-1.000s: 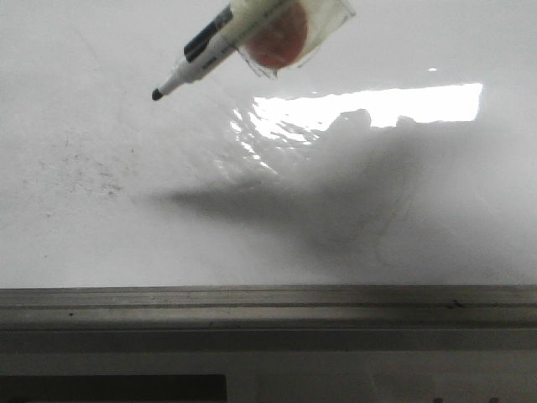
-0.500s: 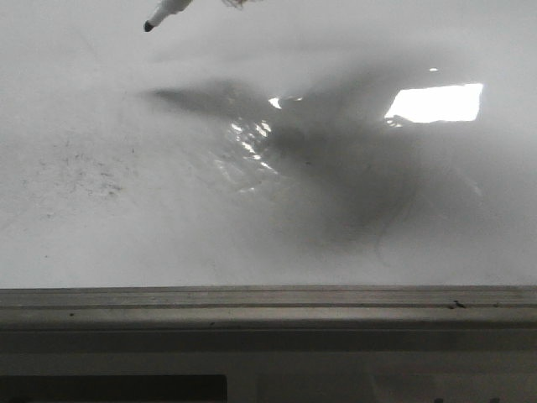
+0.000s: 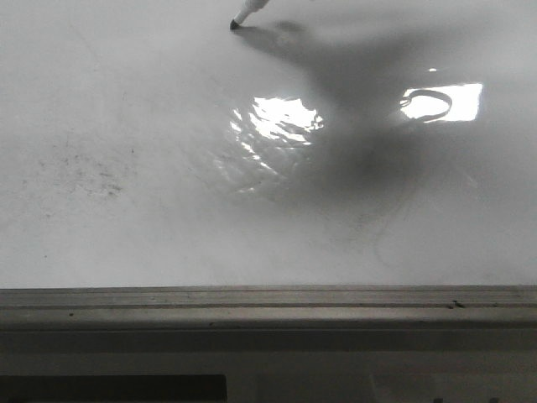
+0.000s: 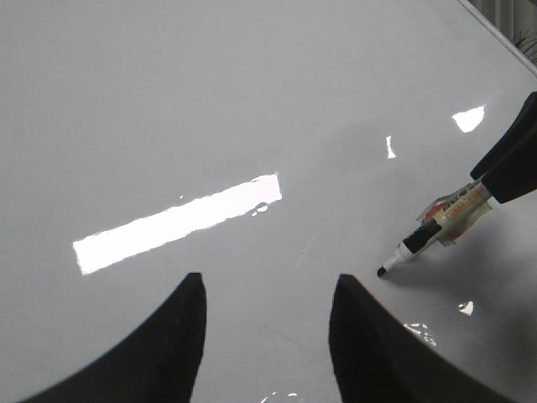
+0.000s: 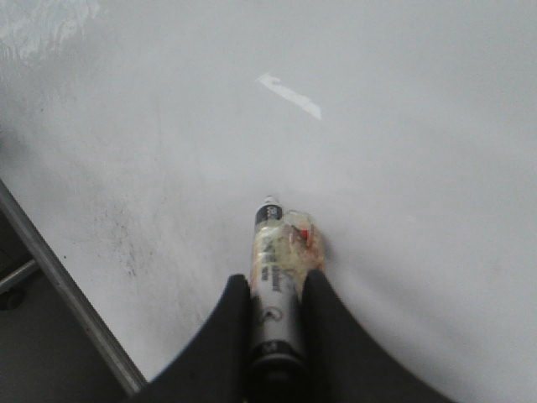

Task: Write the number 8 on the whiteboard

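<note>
The glossy whiteboard [image 3: 126, 101] fills the front view. Only the black tip of a white marker [image 3: 238, 22] shows there, at the far middle, meeting its own shadow on the board. My right gripper [image 5: 276, 285] is shut on the marker [image 5: 270, 243], whose barrel is wrapped in clear tape with a red patch. In the left wrist view the marker [image 4: 428, 239] slants down to the whiteboard [image 4: 168, 109] from my right gripper's dark fingers [image 4: 512, 159]. My left gripper [image 4: 267, 285] hovers open and empty beside it. No number 8 is in view.
A grey metal frame edge [image 3: 268, 306] runs along the board's near side, and the same frame edge [image 5: 59, 277] shows in the right wrist view. Faint grey specks [image 3: 84, 172] mark the left part. Bright glare patches [image 3: 277, 117] lie mid-board.
The marker has moved away from the camera and then rightward. Its tip has come down until it meets its shadow on the board.
</note>
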